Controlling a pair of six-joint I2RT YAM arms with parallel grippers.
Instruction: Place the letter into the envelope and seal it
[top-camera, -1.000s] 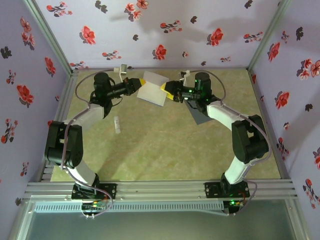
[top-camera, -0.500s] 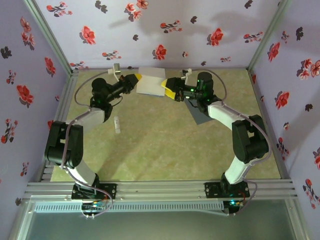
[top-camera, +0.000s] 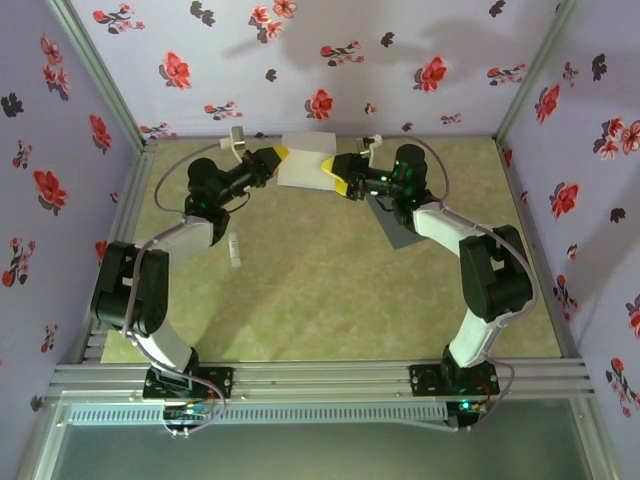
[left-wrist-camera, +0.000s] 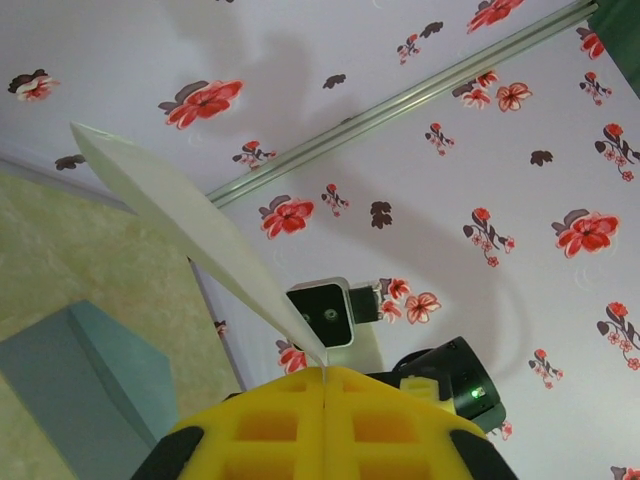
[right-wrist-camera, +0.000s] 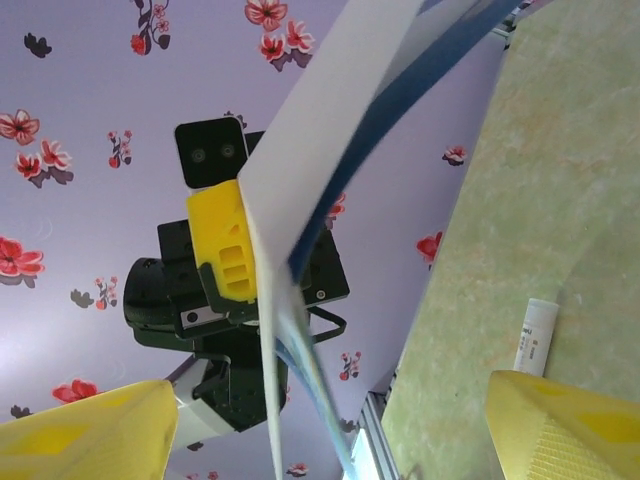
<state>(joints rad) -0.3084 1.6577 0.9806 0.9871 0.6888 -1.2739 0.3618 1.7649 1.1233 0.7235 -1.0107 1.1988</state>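
The letter (top-camera: 306, 160), a white sheet with a blue border, hangs in the air near the back wall. My left gripper (top-camera: 279, 156) is shut on its left edge; in the left wrist view the yellow jaws (left-wrist-camera: 325, 372) pinch the sheet (left-wrist-camera: 170, 195) edge-on. My right gripper (top-camera: 336, 175) stands open at the sheet's right edge. In the right wrist view the letter (right-wrist-camera: 320, 130) passes between its wide-apart fingers (right-wrist-camera: 90, 430) without touching them. The slate-grey envelope (top-camera: 398, 232) lies flat on the table, partly under my right arm, and shows as a grey slab (left-wrist-camera: 70, 370) in the left wrist view.
A small white stick (top-camera: 234, 250) lies on the green table left of centre, also low in the right wrist view (right-wrist-camera: 535, 335). Floral walls (top-camera: 330, 60) close in the back and both sides. The aluminium rail (top-camera: 320, 378) runs along the near edge.
My right gripper has opened wider at the letter's right edge. My left gripper has carried the sheet a little toward the back wall.
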